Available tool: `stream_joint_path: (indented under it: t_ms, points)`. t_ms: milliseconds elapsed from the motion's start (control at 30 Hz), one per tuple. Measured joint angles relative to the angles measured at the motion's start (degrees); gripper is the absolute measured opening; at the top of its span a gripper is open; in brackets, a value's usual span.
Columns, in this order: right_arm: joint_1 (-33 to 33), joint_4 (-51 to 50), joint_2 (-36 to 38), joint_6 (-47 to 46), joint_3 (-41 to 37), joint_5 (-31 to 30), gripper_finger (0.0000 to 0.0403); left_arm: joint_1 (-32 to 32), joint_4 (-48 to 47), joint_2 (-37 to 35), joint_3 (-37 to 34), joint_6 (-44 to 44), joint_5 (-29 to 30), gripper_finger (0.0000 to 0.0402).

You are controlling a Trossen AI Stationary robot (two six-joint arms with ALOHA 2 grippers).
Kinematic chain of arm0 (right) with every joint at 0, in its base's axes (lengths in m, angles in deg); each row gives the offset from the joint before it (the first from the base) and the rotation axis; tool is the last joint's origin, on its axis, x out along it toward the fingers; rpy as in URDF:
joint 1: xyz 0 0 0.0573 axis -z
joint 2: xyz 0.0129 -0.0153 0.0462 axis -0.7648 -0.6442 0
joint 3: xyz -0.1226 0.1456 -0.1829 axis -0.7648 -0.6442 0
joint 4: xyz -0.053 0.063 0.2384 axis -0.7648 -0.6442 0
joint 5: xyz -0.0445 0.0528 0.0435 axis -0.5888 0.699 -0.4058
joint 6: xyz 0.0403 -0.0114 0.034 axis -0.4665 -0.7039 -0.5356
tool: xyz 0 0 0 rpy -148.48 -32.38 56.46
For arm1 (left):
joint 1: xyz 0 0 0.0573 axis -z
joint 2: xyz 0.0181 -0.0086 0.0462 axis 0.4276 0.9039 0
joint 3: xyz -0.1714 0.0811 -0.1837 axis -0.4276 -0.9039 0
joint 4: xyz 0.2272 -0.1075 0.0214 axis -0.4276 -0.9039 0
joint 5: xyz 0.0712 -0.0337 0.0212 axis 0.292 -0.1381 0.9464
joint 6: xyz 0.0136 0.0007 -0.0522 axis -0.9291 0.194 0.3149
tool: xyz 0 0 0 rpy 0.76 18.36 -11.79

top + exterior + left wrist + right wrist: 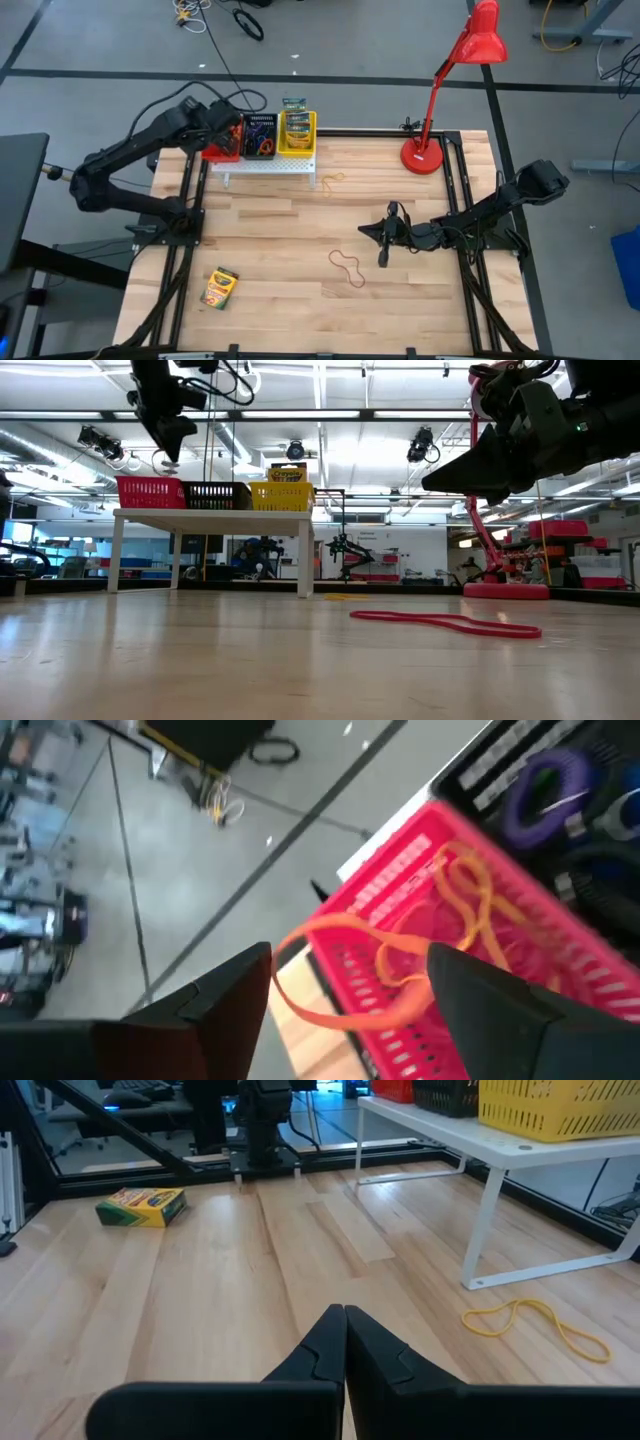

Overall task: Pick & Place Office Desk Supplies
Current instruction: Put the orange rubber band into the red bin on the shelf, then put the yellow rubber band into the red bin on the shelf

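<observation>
Left gripper point(345, 990): fingers spread wide, positioned above the red basket point(560, 955) on the white stand point(265, 167); an orange rubber band point(400, 965) was between the fingertips. Right gripper point(382, 240): fingers pressed together, empty, hung above mid-table. Reddish rubber band point(348, 268) and crayon box point(219, 287) were found on the table point(280, 290); yellow band point(535, 1323) beside the stand.

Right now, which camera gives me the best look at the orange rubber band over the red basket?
The left wrist view: the orange rubber band is above the red basket, between the open left gripper fingers. The high view hides it behind the arm; the low view shows only the basket's side; the right wrist view shows none.
</observation>
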Motion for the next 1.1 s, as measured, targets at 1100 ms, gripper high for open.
stream_joint_path:
  t_ms: [1100]
  points:
    - [-0.02,-0.10,0.00,0.02,0.00,0.02,0.0005,3.27,1.47,0.44,-8.07,3.58,-1.23,0.0284]
